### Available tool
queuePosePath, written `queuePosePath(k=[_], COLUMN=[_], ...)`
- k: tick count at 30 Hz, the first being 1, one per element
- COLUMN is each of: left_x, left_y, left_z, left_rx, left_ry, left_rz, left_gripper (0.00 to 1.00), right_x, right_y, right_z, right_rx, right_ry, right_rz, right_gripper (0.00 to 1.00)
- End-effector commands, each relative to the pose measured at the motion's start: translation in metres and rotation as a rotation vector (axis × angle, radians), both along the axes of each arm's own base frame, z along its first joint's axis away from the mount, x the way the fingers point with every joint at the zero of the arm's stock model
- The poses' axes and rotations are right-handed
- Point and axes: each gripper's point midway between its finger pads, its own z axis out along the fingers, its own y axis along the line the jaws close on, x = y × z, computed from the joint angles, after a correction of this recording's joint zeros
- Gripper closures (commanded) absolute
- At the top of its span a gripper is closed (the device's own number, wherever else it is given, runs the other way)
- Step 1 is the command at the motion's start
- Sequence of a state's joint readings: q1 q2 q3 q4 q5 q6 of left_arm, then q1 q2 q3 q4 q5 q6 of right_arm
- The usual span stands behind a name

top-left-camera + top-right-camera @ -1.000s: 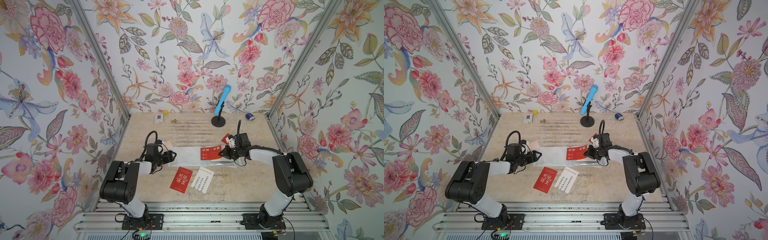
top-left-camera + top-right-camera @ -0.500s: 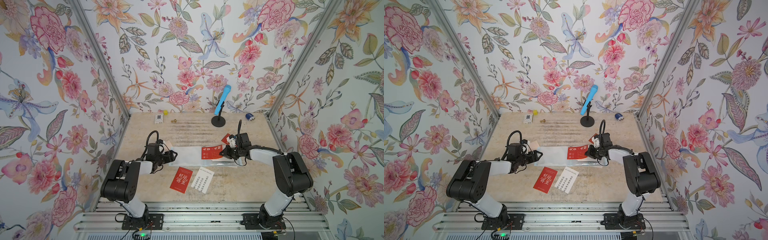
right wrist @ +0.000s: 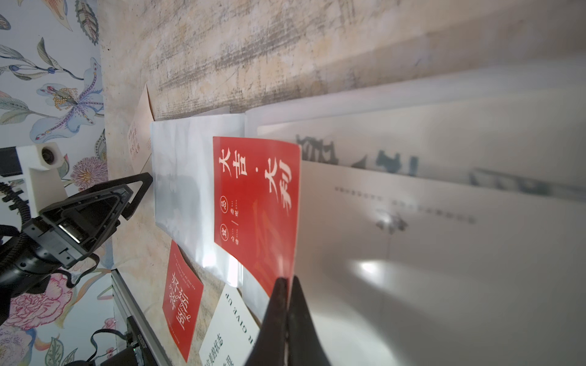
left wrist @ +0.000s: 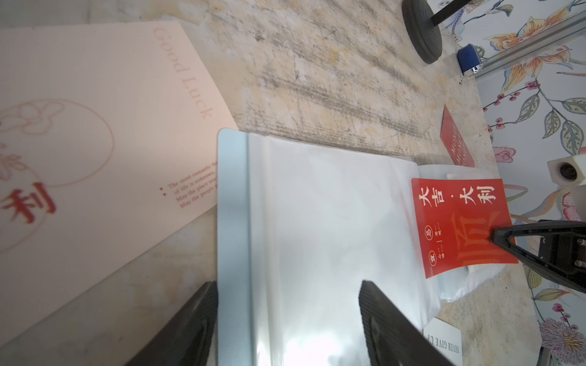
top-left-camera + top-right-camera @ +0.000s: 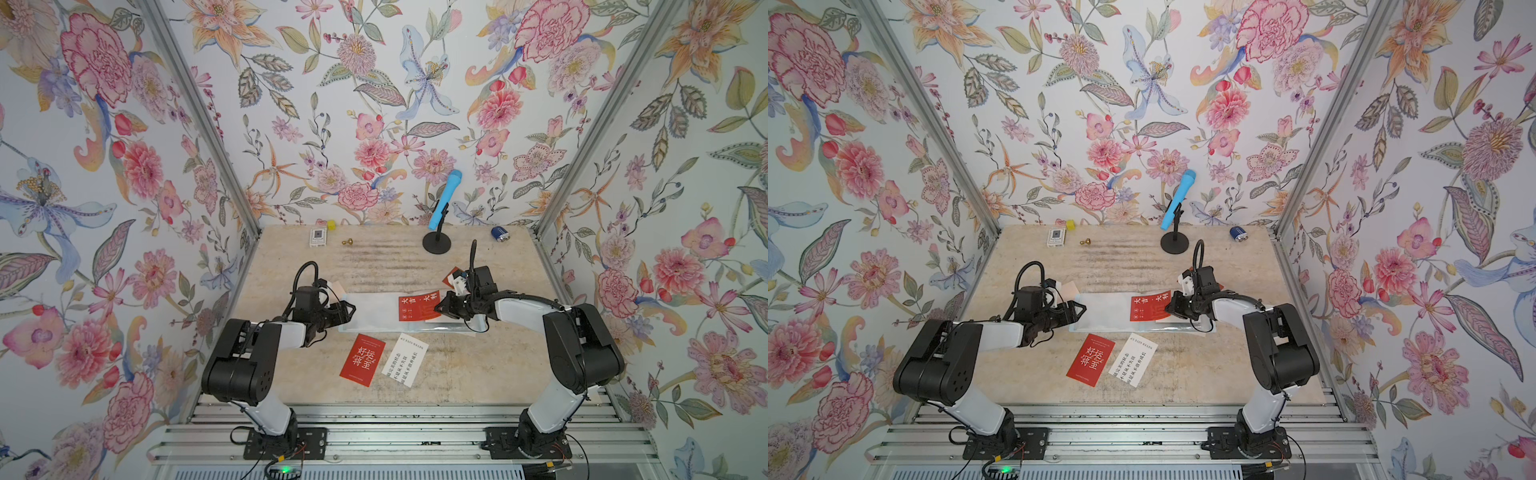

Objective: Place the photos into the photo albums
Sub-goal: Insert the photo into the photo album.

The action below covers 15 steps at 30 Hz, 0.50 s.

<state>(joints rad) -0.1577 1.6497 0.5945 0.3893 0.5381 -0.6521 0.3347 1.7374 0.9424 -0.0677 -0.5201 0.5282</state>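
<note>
Pale pink card [image 4: 95, 126]: flat on counter [image 5: 374, 266], beside spine.
Left jaws: wide, straddling open photo album [image 5: 370, 311], likely to steady it.
Loose red card [image 5: 362, 359], white card [image 5: 405, 359]: waiting in front.
Red photo [image 5: 417, 305]: pinched in right jaws, angled toward sleeve.

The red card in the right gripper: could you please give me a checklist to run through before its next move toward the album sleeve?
1. Grip: the right gripper is shut on the red card at its edge: ok.
2. The left gripper is open over the album at its spine edge: ok.
3. Album pinned down by the left gripper: cannot tell.
4. Held card's leading edge inside a sleeve: cannot tell.
5. The loose red card and the white card lie beside the album, not on its page: ok.
</note>
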Motion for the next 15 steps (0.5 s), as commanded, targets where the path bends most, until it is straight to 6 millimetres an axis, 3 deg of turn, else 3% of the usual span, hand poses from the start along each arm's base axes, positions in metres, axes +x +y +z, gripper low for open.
queuePosePath(k=[1,6,15], left_x=[-0.009,-0.010,-0.012], left_y=[-0.004,-0.007,-0.010], left_z=[-0.013,-0.014,-0.013], left_rx=[0.006,0.001,-0.004], left_ry=[0.055,0.056,0.054], left_rz=[-0.008,-0.013,-0.015], left_gripper=[0.26,0.26,0.27], right_x=[0.001,0.003,0.003], right_y=[0.001,0.018,0.093], right_z=[0.001,0.004,-0.005], right_rx=[-0.021,0.077,0.109], right_ry=[0.003,0.010,0.029], right_rz=[-0.009,-0.019,0.116], right_gripper=[0.95,0.94,0.92])
